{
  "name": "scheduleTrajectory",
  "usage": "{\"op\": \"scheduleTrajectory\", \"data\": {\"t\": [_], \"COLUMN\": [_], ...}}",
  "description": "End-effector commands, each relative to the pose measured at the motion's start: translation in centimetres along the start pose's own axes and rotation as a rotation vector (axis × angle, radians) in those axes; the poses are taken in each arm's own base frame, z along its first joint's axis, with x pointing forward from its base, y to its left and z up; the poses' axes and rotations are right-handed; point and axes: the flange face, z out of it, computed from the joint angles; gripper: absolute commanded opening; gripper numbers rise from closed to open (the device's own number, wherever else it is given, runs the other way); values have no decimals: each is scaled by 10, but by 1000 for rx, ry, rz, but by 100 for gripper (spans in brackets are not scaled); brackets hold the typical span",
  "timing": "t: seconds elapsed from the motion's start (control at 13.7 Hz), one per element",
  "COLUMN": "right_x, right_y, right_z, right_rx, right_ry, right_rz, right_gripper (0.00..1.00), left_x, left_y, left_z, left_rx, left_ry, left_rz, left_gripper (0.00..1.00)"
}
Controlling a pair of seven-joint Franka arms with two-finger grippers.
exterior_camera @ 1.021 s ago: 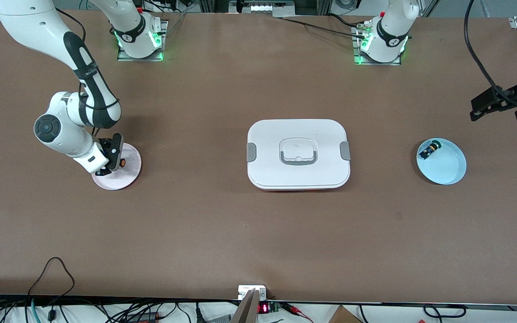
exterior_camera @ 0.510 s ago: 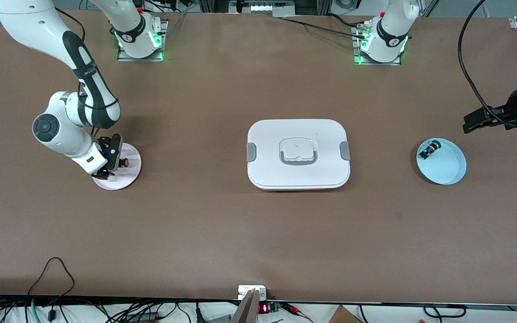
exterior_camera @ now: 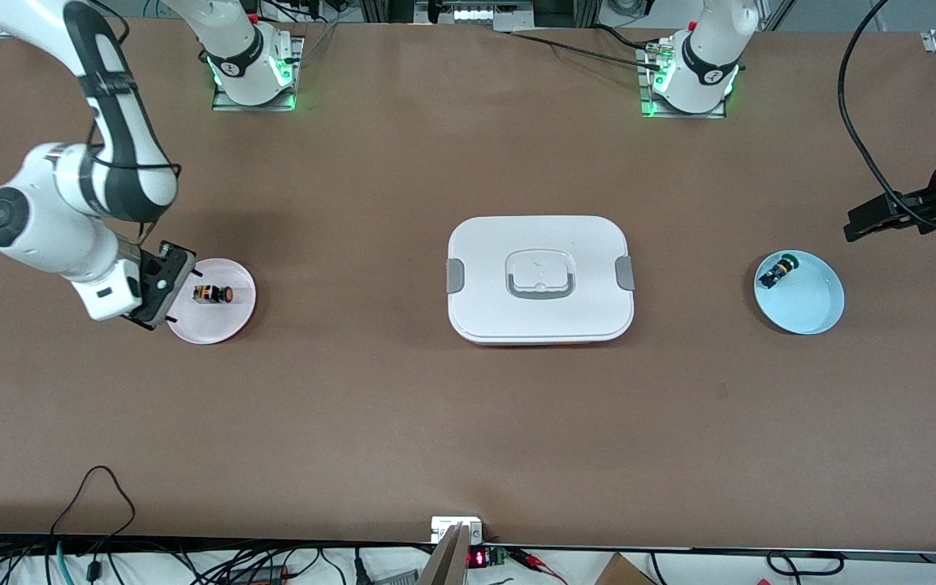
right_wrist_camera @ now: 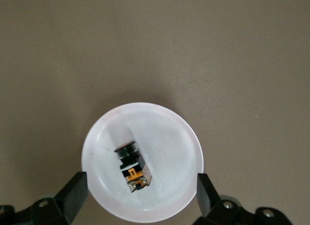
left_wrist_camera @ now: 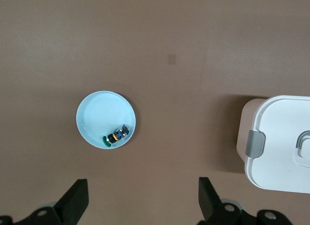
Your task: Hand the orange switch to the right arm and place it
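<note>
The orange switch (exterior_camera: 213,293) lies on its side on the pink plate (exterior_camera: 218,322) toward the right arm's end of the table. In the right wrist view the orange switch (right_wrist_camera: 132,168) rests free on the plate (right_wrist_camera: 167,133), with the fingers (right_wrist_camera: 73,193) far apart on either side and above it. My right gripper (exterior_camera: 164,284) (right_wrist_camera: 141,188) is open and hangs over the plate's edge, touching nothing. My left gripper (exterior_camera: 862,221) (left_wrist_camera: 143,193) is open and empty, waiting over the table at the left arm's end.
A light blue plate (exterior_camera: 808,305) (left_wrist_camera: 99,113) holds a black switch with a green cap (exterior_camera: 777,270) (left_wrist_camera: 115,136) toward the left arm's end. A white lidded box (exterior_camera: 539,279) (left_wrist_camera: 281,142) with grey latches stands mid-table. Cables lie along the table's near edge.
My right gripper opened, let the orange switch go onto the pink plate, then rose and drew back toward the right arm's end. The left arm shifted slightly.
</note>
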Motion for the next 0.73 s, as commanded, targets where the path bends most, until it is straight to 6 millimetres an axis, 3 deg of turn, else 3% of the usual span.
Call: {"op": "scheduleTrajectory", "data": {"t": [0.0,0.22,0.44,0.66], "right_x": [9,29,35,37], "right_y": [-4,-13,-26,-39], "right_z": [-44,-92,-119,-157], "right_rx": [31,59,165,218], "right_ry": [16,3,5,-53], "right_rz": [168,485,856,1079], "right_gripper": [100,100,100,100], "left_x": [-6,-6,-6,-5], "left_y": [-1,-1,-1,-1], "left_z": [-5,-5,-5,-6], "left_rx": [-19,-19,-19,-18], "left_ry": [7,9,9,12], "left_rz": [1,3,3,4], "left_gripper": [100,100,100,100]}}
